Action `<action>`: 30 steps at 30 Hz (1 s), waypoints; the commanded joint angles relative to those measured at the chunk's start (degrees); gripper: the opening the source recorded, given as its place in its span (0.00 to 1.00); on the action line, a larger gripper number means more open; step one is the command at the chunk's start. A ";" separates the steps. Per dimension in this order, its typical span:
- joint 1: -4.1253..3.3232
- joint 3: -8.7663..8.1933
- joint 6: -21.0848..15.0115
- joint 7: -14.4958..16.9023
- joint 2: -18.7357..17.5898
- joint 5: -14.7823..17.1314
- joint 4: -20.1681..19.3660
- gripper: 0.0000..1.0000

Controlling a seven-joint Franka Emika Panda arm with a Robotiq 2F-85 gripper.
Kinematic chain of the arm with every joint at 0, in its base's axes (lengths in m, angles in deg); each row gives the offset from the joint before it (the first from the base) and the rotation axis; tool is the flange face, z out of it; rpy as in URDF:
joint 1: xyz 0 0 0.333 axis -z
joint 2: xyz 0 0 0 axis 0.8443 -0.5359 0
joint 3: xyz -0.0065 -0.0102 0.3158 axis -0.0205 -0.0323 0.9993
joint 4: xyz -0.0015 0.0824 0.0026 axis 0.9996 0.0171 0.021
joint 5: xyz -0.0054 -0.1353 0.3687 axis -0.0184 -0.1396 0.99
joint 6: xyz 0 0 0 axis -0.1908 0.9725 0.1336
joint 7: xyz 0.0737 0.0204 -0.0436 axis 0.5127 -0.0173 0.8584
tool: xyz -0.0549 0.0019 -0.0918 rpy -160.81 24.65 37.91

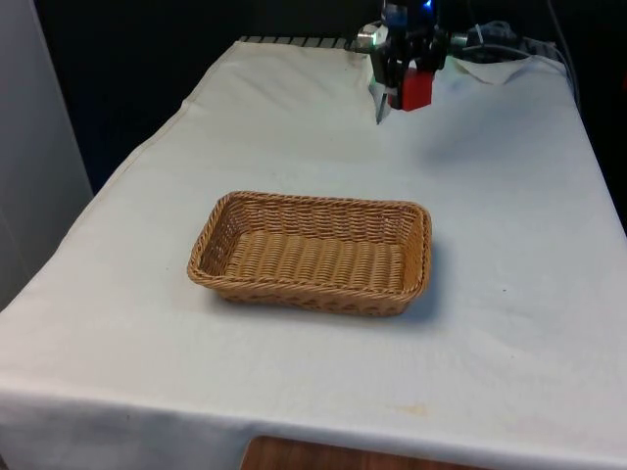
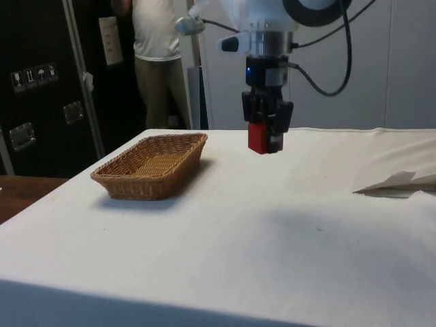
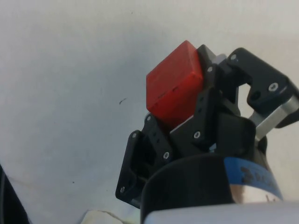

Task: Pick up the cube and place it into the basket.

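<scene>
The table (image 1: 509, 225) is covered by a white cloth (image 2: 272, 225); a wicker basket (image 1: 312, 253) is set on it, seemingly empty.

White arm (image 2: 272, 17), black screwed hand (image 2: 266, 129)
</scene>
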 commanded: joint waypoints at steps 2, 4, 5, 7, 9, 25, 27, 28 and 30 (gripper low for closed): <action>0.17 -0.06 2.64 0.06 1.38 -0.23 1.09 0.00; 0.23 -0.06 3.78 -0.06 2.18 -0.34 1.55 0.00; 0.29 -0.06 4.41 -0.06 2.69 -0.40 1.72 0.00; 0.34 -0.11 5.04 -0.06 3.21 -0.46 1.83 0.00; 0.40 -0.11 6.13 -0.11 4.18 -0.57 2.01 0.00; 0.46 -0.69 16.33 0.06 10.60 -0.52 6.59 0.00; 0.17 -0.74 15.87 0.06 10.66 -0.06 6.42 0.00; 0.46 -0.86 17.36 0.17 10.89 -0.46 7.45 0.00; 0.52 -1.03 18.62 0.34 11.12 -0.46 8.54 0.00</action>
